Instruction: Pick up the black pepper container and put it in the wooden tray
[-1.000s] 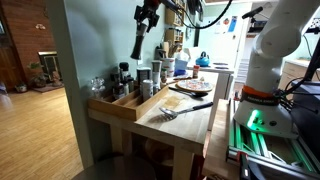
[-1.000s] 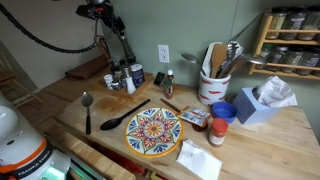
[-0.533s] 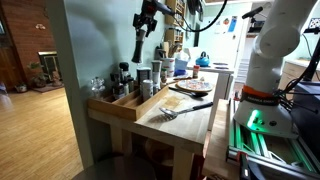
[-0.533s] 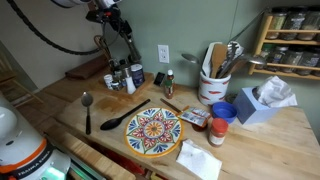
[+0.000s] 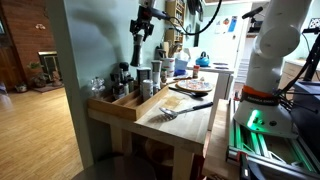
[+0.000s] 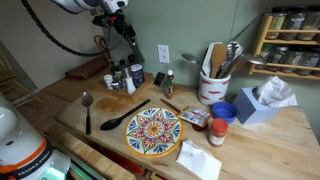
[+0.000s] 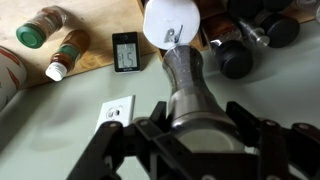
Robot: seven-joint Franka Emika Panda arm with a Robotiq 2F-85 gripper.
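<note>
My gripper [image 5: 139,27] is shut on the black pepper container [image 5: 135,47], a slim dark cylinder that hangs upright well above the table. It also shows in the other exterior view [image 6: 127,40]. In the wrist view the container [image 7: 186,85] sits between the two fingers [image 7: 190,135]. The wooden tray [image 5: 122,106] is long, of light wood, and lies along the table edge by the wall, below the gripper. It holds several jars and canisters [image 5: 128,78]. In an exterior view the tray [image 6: 86,72] reaches left of the jars.
A painted plate [image 6: 153,131], a black spoon [image 6: 122,118] and another spoon [image 6: 87,108] lie on the table. A white utensil crock [image 6: 213,85], a blue tissue box [image 6: 260,103] and a wall outlet [image 6: 162,52] stand further along. Spice jars [image 7: 48,35] lie below the gripper.
The gripper has shifted slightly while still holding the container high above the tray. Nothing on the table has moved.
</note>
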